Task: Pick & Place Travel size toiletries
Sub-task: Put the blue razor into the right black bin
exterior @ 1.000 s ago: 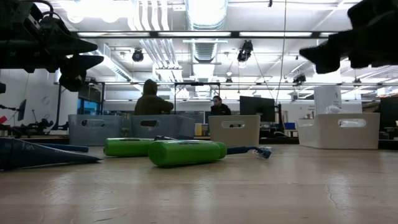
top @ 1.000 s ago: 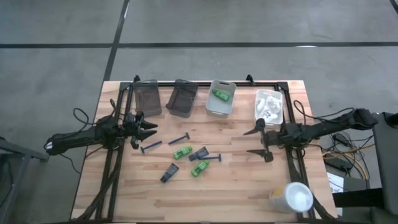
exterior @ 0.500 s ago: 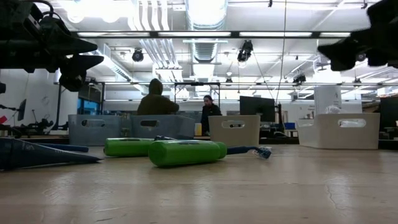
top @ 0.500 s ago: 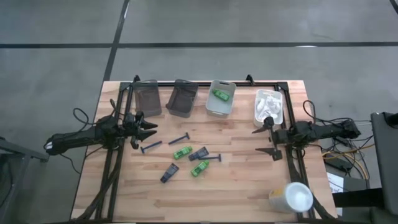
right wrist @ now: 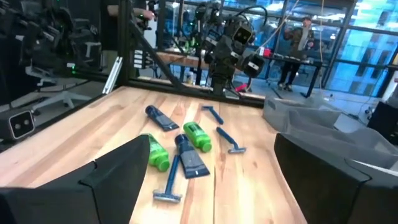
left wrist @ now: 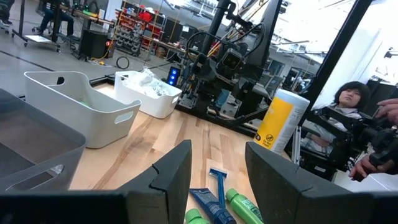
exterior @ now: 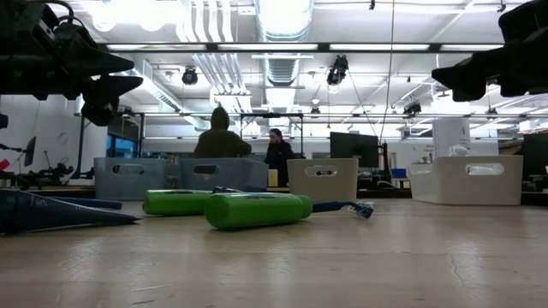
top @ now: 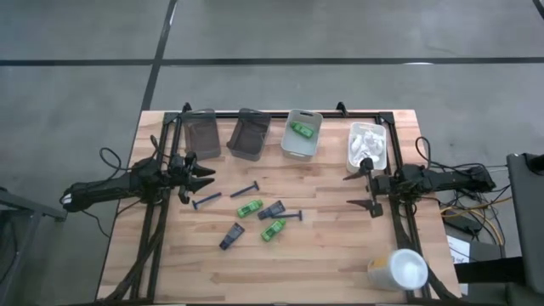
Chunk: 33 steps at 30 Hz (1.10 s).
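Wooden tabletop (top: 323, 263) holds loose razors (top: 245, 190) and green packs (top: 249, 208) mid-table, the wide-open right gripper (top: 364, 193) well apart and the half-open, empty left gripper (top: 204, 179) nearer, so a hurried reach might scatter them

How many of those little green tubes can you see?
3. One lies in the light grey bin at the table's far edge; two lie on the table, one beside the razors, one nearer. Others may be hidden inside bins.
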Tool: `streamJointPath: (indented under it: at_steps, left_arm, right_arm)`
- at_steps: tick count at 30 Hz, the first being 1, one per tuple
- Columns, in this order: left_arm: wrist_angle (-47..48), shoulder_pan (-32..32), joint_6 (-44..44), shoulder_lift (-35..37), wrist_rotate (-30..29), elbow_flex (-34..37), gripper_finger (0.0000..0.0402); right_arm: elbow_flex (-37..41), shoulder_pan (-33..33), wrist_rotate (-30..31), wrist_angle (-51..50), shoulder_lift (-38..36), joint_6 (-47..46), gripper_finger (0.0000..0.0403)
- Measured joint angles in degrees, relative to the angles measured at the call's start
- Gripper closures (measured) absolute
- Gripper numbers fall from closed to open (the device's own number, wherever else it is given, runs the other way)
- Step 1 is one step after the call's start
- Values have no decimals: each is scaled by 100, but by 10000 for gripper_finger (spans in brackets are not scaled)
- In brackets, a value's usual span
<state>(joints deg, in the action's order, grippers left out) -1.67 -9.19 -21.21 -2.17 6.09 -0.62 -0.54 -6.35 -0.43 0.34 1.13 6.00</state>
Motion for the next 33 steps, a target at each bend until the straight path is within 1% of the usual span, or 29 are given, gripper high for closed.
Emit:
streamJointPath:
  at_steps: [5, 9, 19, 24, 33]
  left_arm:
    - [0, -2, 0, 0, 1, 0, 245]
    - [0, -2, 0, 0, 1, 0, 245]
    - [0, -7, 0, 0, 1, 0, 245]
    - [0, -7, 0, 0, 1, 0, 245]
    - [0, -4, 0, 0, 1, 0, 245]
  right_arm:
    - [0, 3, 50, -2, 13, -2, 45]
    - [0, 4, 50, 13, 13, -46, 42]
    - [0, 4, 50, 11, 13, 38, 68]
    - [0, 2, 52, 11, 15, -206, 77]
    - [0, 0, 52, 11, 15, -332, 52]
